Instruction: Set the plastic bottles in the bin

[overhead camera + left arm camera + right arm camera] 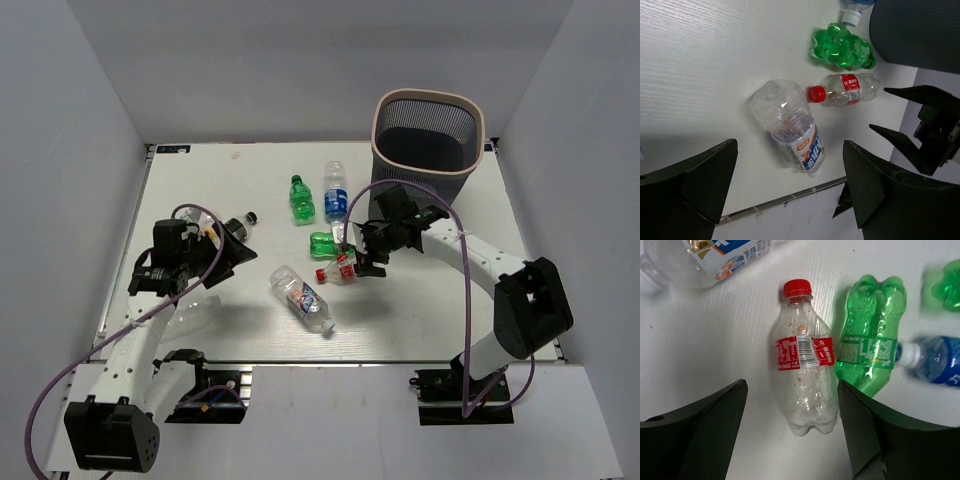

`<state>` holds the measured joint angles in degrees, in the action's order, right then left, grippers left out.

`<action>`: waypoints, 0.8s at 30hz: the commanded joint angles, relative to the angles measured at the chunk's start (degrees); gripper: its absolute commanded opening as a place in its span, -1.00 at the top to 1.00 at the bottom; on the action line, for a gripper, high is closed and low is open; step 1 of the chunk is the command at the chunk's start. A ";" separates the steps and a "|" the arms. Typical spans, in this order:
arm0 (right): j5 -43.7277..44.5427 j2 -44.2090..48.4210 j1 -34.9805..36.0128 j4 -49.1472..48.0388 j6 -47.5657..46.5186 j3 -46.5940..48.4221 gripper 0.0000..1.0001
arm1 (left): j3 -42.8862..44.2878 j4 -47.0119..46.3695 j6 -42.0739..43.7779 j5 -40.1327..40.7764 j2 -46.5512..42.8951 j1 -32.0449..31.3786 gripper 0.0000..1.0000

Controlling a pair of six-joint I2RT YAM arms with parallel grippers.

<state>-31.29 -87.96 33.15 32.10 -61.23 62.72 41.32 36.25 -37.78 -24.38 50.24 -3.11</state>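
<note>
The dark mesh bin (478, 130) stands at the back right; its wall shows in the left wrist view (915, 30). My right gripper (365, 256) is open, its fingers either side of the base of a lying clear bottle with red cap and label (805, 375), not touching it. A green bottle (870, 345) lies against that bottle. My left gripper (790, 195) is open and empty, hovering left of a larger clear bottle with a blue and orange label (792, 130). A second green bottle (301, 198) and a blue-labelled bottle (335, 190) lie further back.
A dark-capped bottle (243, 220) lies just behind my left gripper (228, 250). Another clear bottle (195, 310) lies under the left arm near the table's front left. The table's front edge (785, 200) runs below my left gripper. White walls enclose the table.
</note>
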 commanded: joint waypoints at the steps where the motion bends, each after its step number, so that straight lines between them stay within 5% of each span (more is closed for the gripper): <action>1: -6.86 0.25 -1.24 4.20 -16.02 3.02 -0.57 | 2.71 -2.23 -6.60 0.65 1.27 -0.14 -0.91; 15: 0.61 -9.85 -0.80 2.45 -19.37 4.43 -0.59 | 1.21 -2.50 -15.56 0.30 1.62 -0.14 -1.00; 24: 9.75 -15.48 -0.36 -4.93 -14.97 3.38 -0.53 | 4.56 0.66 -11.98 0.30 7.32 -2.50 -1.00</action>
<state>-24.93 -102.39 32.38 30.65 -77.91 65.25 43.40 35.48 -51.77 -23.40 56.10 -4.34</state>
